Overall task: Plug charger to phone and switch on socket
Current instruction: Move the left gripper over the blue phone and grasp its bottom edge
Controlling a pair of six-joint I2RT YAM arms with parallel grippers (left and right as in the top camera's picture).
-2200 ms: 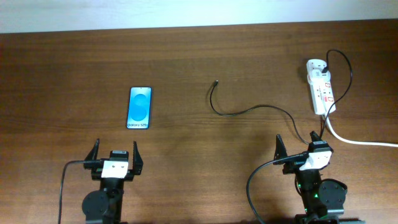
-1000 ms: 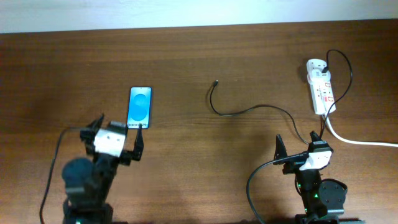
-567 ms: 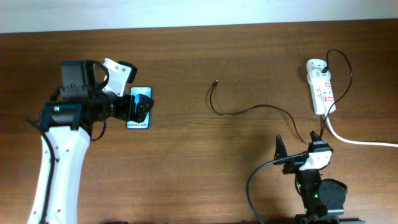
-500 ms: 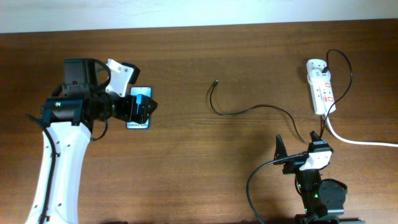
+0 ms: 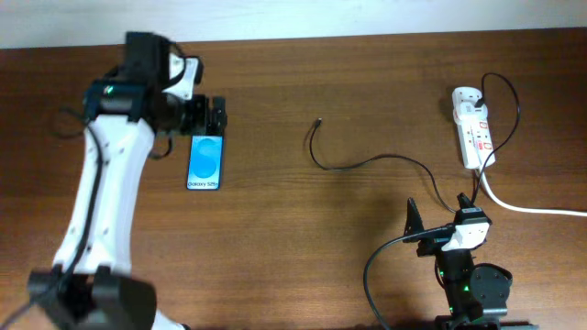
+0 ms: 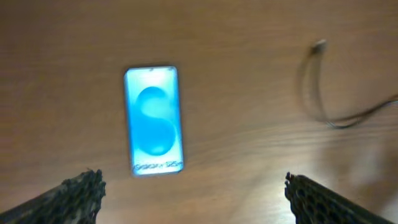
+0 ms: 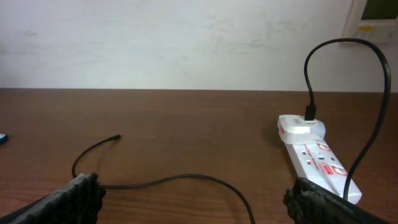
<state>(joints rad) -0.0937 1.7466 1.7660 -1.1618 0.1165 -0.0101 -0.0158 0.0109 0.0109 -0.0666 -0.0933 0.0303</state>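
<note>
The phone [image 5: 205, 160] lies flat at the left of the table, blue screen up. In the left wrist view the phone [image 6: 154, 121] lies ahead of and between the fingers. My left gripper [image 5: 214, 115] is open and empty, held above the phone's far end, with both fingers wide apart [image 6: 196, 199]. The charger [image 5: 367, 163] is a thin black cable running from its free tip [image 5: 317, 121] to the socket [image 5: 473, 128] at the far right. My right gripper [image 5: 442, 215] is open and empty near the front edge [image 7: 196, 202], facing the charger [image 7: 186, 178] and the socket [image 7: 317, 158].
A thick white cord [image 5: 527, 206] leaves the socket toward the right edge. The charger's tip also shows in the left wrist view [image 6: 319, 45], to the phone's right. A white wall runs along the table's far edge.
My left arm has risen from its rest near the front edge and reached out over the phone, ending above its far end. The right arm, phone and charger have not moved.
</note>
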